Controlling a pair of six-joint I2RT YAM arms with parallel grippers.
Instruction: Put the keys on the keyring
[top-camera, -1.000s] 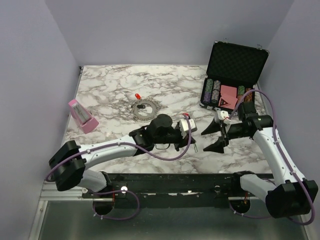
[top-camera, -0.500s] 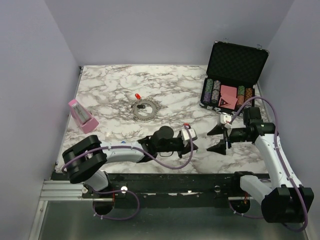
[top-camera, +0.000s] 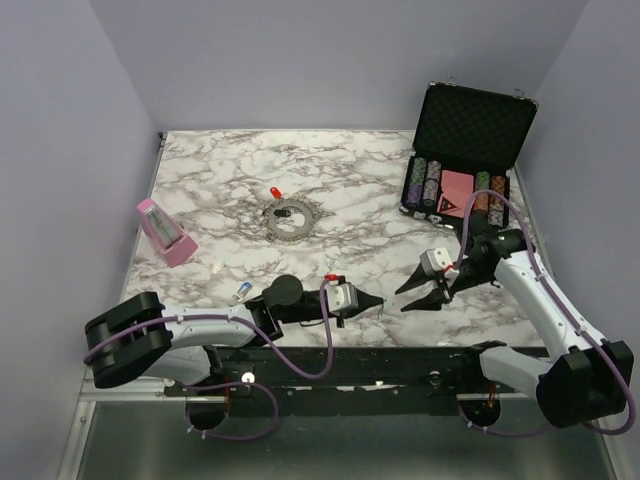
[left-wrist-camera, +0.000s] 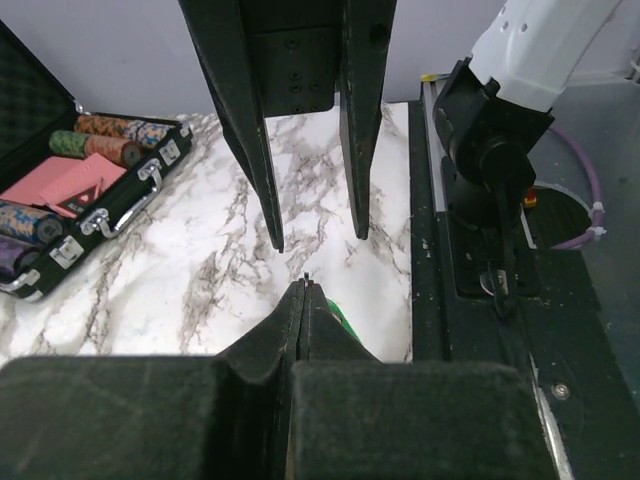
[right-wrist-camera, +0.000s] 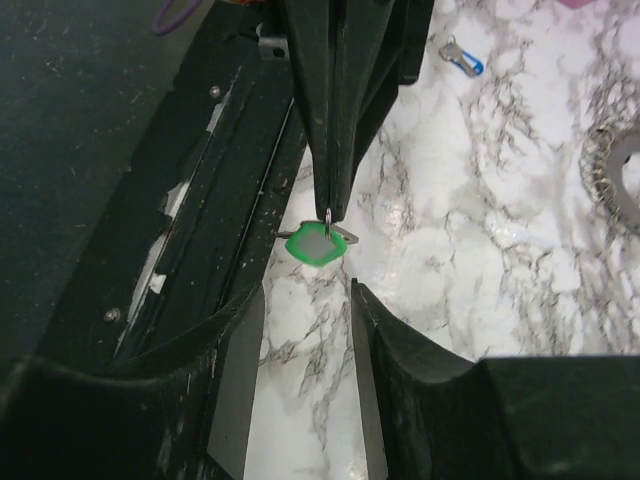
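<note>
The fingers (right-wrist-camera: 322, 130) of the left gripper (right-wrist-camera: 328, 208) are pressed flat together with no gap between them. At their very tip we see the small wire loop of the green key (right-wrist-camera: 312, 245), which they appear to pinch. The green head sits just below the tip, with its short metal blade poking out to one side. The key is lifted well above the marble table (top-camera: 340, 170).

The fingers (right-wrist-camera: 235, 375) of the right gripper (right-wrist-camera: 305, 290) are partly open and hold nothing. They point straight at the left tips, and the green key lies just beyond their ends, in line with the gap between them. From the left wrist we see the same meeting the other way round. The two right fingers come down apart, and a sliver of green shows just beside the closed left tip.

The keyring (top-camera: 288, 221) lies flat on the table, well away from both pairs of fingers, farther back and towards the left arm's side. The red key (top-camera: 274, 192) lies just behind it. The blue key (top-camera: 241, 291) lies beside the left arm, well behind the left fingertips. An open black case (top-camera: 470, 125) of chips stands beyond the right fingers at the far corner, and a pink box (top-camera: 165, 232) sits well off on the left arm's side.
</note>
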